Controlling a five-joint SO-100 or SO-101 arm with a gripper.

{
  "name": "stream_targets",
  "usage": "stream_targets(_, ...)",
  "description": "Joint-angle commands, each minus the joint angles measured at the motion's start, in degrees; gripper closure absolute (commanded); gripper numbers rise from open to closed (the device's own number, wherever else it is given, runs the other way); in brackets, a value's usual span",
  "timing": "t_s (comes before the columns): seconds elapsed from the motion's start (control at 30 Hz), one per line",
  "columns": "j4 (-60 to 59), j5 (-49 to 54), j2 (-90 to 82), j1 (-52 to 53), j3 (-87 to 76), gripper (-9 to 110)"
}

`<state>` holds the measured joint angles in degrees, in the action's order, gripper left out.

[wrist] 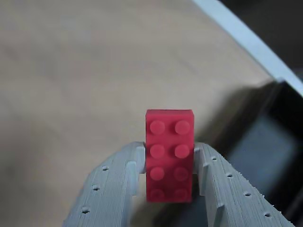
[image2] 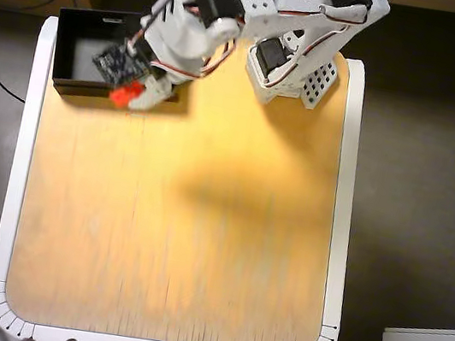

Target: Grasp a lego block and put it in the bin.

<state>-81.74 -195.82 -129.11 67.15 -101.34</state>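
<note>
Your gripper [wrist: 169, 177] is clamped on the lego block [wrist: 169, 153], its two pale fingers pressing the brick's long sides in the wrist view, studs facing the camera. Overhead, the red block [image2: 123, 95] hangs at the near edge of the bin [image2: 79, 43], which sits at the table's [image2: 174, 231] far left corner.
</note>
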Motion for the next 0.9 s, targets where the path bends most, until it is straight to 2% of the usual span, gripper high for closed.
stream_targets(0.0, -0.62, -2.9, -1.41, 9.32, 6.86, 101)
stream_targets(0.2, 1.67, -8.61, 4.92, 17.58, 6.86, 101)
stream_targets(0.53, 11.6, -9.23, 17.4, 19.25, 6.59, 101)
stream_targets(0.87, 18.11, -13.45, 18.54, 23.73, -0.44, 101)
